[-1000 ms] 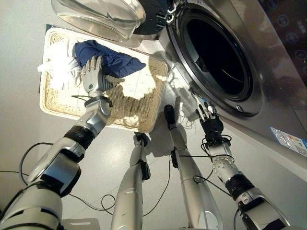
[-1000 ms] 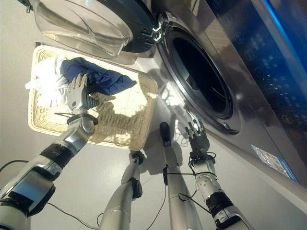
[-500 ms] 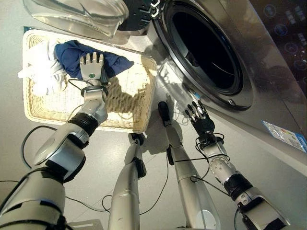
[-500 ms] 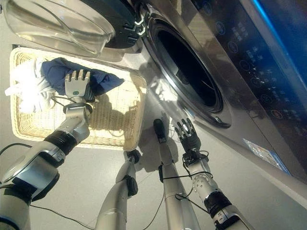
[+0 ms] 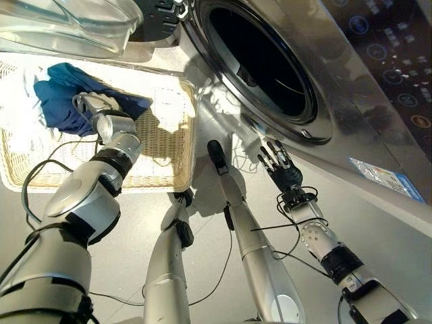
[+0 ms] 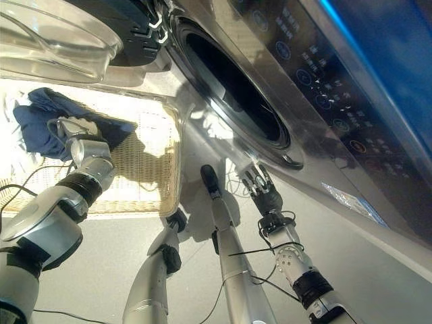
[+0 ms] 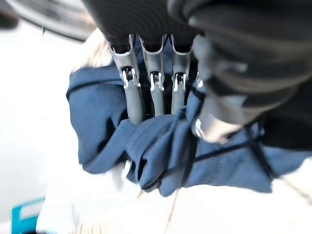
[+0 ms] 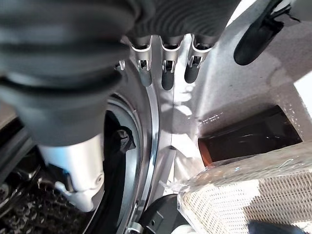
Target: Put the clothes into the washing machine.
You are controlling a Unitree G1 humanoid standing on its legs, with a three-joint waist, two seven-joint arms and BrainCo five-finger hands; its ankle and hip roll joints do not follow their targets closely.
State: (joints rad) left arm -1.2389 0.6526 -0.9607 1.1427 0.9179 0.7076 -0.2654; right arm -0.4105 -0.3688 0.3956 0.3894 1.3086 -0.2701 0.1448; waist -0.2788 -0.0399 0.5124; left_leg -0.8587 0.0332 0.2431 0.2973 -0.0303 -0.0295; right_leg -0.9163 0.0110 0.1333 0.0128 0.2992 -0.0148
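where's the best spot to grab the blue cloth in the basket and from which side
Take the blue cloth at its bunched middle fold, coming down from above. It lies heaped in the wicker basket beside white laundry, so a top pinch should lift it alone. The left hand already has its fingers curled into that fold.
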